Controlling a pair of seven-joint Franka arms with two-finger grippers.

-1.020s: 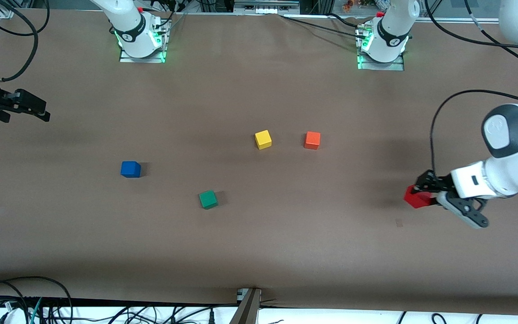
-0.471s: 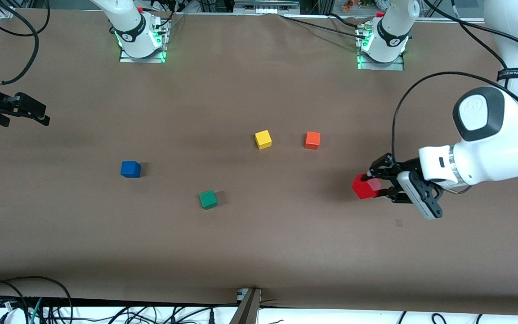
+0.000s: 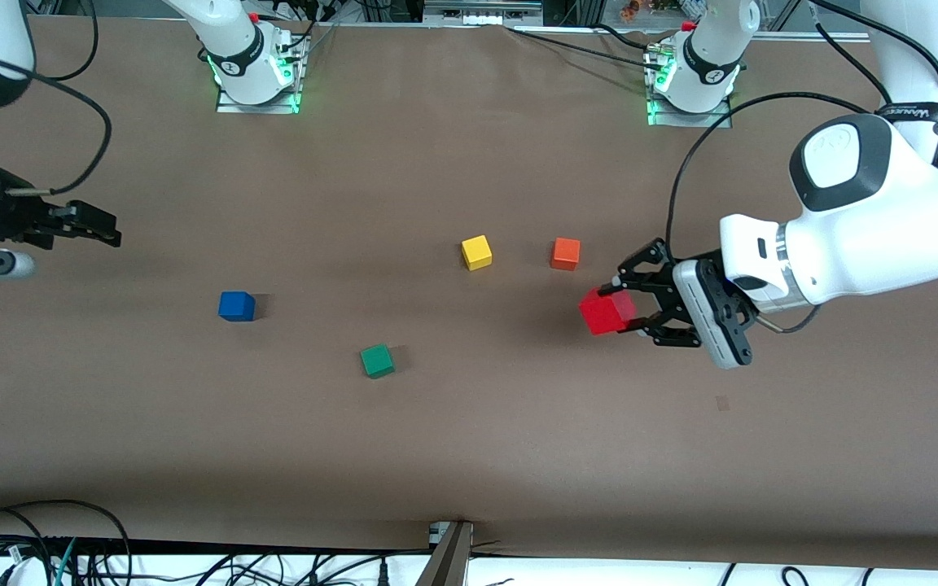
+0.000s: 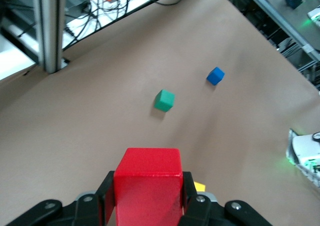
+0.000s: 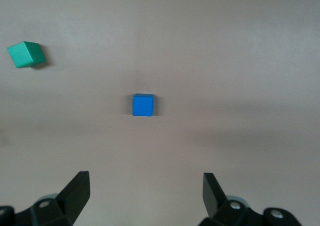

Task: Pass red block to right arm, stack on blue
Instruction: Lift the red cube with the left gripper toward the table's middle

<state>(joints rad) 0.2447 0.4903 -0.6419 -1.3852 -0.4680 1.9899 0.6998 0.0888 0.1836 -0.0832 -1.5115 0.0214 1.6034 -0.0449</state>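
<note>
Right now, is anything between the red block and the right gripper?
Nothing visible. The left gripper holds the red block above the table; the yellow, green and blue cubes lie lower, on the table.

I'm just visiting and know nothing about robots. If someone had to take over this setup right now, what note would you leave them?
Left gripper: jaws shut on the red block, held up over the table near the orange cube.
Right gripper: jaws open, empty, in the air at the right arm's end of the table.
Blue cube: on the table with nothing on it; the green cube sits nearer the front camera.
Done: red block picked up.
Left: hand it to the right gripper, then stack it on the blue cube.
</note>
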